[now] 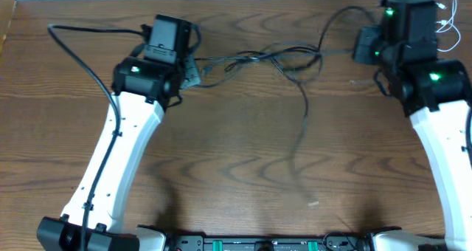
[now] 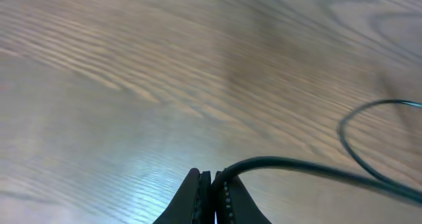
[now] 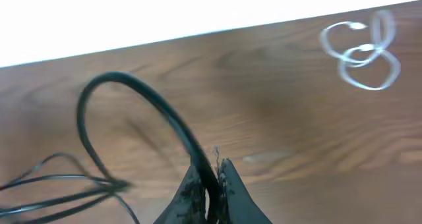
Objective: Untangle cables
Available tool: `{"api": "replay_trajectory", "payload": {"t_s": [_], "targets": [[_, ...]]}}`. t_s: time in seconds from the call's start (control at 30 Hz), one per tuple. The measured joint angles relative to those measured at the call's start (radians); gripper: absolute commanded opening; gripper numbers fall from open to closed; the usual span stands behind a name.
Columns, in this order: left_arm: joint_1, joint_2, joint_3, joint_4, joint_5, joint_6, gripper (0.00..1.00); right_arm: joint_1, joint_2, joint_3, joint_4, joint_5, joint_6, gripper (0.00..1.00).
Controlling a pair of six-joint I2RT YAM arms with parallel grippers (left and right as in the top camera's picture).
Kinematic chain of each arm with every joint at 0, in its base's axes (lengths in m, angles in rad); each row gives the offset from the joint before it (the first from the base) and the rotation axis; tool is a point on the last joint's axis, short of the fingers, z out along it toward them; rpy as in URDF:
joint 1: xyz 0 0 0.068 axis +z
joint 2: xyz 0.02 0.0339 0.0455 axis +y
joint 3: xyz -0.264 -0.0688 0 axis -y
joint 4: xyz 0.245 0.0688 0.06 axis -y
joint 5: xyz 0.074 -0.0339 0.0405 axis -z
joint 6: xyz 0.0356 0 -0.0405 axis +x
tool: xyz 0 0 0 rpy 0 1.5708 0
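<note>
**A:** Left side first. What have the left jaws got?

**B:** They're pinched tight on the black cable (image 2: pixel 297 165). In the left wrist view it comes out from between the fingertips (image 2: pixel 196 196) and runs off to the right over the worktop (image 2: pixel 132 85).

**A:** And across the middle?

**B:** From overhead, the black cable runs in several thin strands from the left jaws to the right jaws, along the far part of the worktop. The strands cross one another about midway. One strand drops from there toward the near edge and ends in a small pale tip (image 1: pixel 313 203) on the wood.

**A:** The right jaws?

**B:** Clamped on the black cable too. The right wrist view shows it arching up out of them and curving down to the left, where thinner strands lie blurred.

**A:** Where's the white cable (image 3: pixel 362 53)?

**B:** Near the far right corner, lying in small loops, apart from the black cable and from the right jaws. Overhead it sits just beside the right arm (image 1: pixel 435 125), close to the picture's edge.
</note>
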Motion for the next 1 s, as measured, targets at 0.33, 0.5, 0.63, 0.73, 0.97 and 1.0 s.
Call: {"api": "replay_trajectory", "payload": {"t_s": [0.33, 0.5, 0.63, 0.73, 0.97, 1.0], "targets": [[0.116, 0.0, 0.0, -0.015, -0.101, 0.016, 0.07, -0.223, -0.13, 0.026, 0.014, 0.092, 0.012, 0.01], [0.121, 0.0, 0.0, 0.021, -0.033, 0.117, 0.07, -0.261, -0.109, 0.032, -0.032, -0.106, 0.003, 0.01], [0.098, 0.0, 0.0, 0.129, 0.142, 0.253, 0.07, -0.258, -0.05, 0.032, -0.05, -0.291, -0.022, 0.09], [0.077, -0.016, 0.0, 0.289, 0.388, 0.33, 0.07, -0.251, 0.014, 0.032, -0.055, -0.465, -0.072, 0.36], [0.075, -0.191, 0.005, 0.86, 0.786, 0.177, 0.07, -0.215, 0.079, 0.031, -0.045, -0.708, -0.152, 0.74], [0.075, -0.206, 0.009, 0.922, 0.8, 0.139, 0.07, -0.205, 0.082, 0.031, -0.038, -0.725, -0.158, 0.75]]}}
